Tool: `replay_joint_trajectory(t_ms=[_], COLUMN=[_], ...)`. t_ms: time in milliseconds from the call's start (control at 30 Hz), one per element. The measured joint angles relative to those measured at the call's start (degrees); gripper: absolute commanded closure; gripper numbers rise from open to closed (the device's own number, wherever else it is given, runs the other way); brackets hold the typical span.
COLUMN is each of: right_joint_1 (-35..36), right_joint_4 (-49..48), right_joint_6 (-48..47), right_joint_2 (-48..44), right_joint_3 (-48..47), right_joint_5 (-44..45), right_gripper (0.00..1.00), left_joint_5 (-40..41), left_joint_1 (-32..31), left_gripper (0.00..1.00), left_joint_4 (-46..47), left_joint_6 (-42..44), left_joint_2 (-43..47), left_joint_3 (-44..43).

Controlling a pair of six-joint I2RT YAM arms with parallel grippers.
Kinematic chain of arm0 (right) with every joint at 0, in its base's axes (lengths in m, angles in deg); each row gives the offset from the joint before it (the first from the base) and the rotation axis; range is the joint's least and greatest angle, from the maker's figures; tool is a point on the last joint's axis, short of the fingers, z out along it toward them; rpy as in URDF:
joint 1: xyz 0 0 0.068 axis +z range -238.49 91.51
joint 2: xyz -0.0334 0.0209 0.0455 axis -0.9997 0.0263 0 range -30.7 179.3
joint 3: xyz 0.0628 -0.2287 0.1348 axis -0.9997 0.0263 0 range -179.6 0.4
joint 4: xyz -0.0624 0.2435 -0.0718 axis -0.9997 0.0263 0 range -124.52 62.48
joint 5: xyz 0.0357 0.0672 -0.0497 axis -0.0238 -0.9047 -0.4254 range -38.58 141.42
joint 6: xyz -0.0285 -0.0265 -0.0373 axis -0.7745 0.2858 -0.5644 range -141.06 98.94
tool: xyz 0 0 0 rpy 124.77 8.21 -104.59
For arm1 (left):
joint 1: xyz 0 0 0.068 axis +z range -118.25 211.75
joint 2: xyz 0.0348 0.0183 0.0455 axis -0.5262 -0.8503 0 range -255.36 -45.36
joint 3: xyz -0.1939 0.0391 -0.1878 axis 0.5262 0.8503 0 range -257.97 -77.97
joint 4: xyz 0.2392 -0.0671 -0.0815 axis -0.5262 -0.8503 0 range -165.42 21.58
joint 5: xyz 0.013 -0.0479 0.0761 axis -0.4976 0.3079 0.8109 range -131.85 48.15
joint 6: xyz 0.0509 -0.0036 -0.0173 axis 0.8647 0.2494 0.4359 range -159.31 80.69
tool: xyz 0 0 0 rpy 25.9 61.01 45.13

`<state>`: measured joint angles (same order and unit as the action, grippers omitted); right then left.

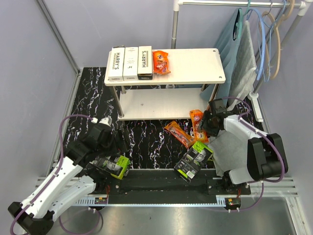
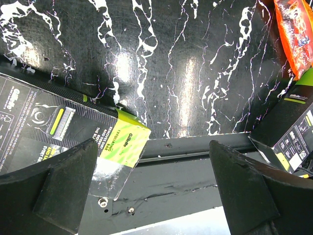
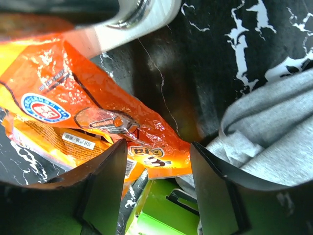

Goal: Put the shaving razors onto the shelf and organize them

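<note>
Black, white-veined surface (image 1: 146, 142) inside pale lilac walls; contents listed by place relative to each tool.

Shelf (image 1: 195, 68): two cream boards on metal legs, standing beyond both tools. Three white boxes (image 1: 130, 62) sit side by side at the left end of the top board. The top orange pack (image 1: 161, 62) is just beside the rightmost box.

Right tool (image 3: 156, 188): jaws apart, nothing clamped, held low near the shelf's right foot.
- Near orange pack (image 3: 88, 112): directly under this tool, its far end propped on the shelf's lower board, its lower edge reaching into the gap between the fingers.
- Middle orange pack (image 1: 178, 133): on the surface to this tool's left, apart from it.
- Right green pack (image 1: 194, 161): on the arm-base side of this tool, partly beneath the near orange pack's edge.
- Grey cloth (image 1: 230, 147): crumpled just beside this tool, on its right.

Left tool (image 2: 154, 181): jaws wide apart, empty, over the near edge of the surface.
- Left green pack (image 2: 63, 132): flat beneath this tool's left finger, its lime end showing between the fingers.
</note>
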<state>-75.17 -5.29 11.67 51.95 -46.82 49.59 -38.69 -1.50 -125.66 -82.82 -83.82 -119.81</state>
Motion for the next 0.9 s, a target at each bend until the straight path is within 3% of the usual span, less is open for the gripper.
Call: replay_joint_trajectory(t_ms=[200, 267, 400, 667, 900], right_joint_1=[-0.3, -0.3, -0.5, -0.7, -0.7], right_joint_4=[-1.2, -1.5, -2.1, -3.4, -3.7], right_joint_6=[-0.2, -0.3, -0.4, -0.4, -0.3], right_joint_2=[0.8, 1.0, 2.0, 1.6, -5.0], right_joint_3=[0.1, 0.3, 0.6, 1.3, 3.0], right_joint_5=[-0.9, -0.9, -2.1, -4.4, -6.4], right_gripper=[0.53, 0.65, 0.8, 0.85, 0.87], left_joint_5=[0.0, 0.0, 0.0, -0.2, -0.5], left_joint_1=[0.0, 0.0, 0.0, 0.0, 0.0], left_gripper=[0.01, 0.01, 0.01, 0.01, 0.01], left_joint_4=[0.0, 0.1, 0.2, 0.3, 0.3], left_joint_6=[0.0, 0.0, 0.0, 0.0, 0.1], left_joint_2=[-0.6, -0.7, -0.7, -0.7, -0.7], left_joint_3=[0.0, 0.0, 0.0, 0.0, 0.0])
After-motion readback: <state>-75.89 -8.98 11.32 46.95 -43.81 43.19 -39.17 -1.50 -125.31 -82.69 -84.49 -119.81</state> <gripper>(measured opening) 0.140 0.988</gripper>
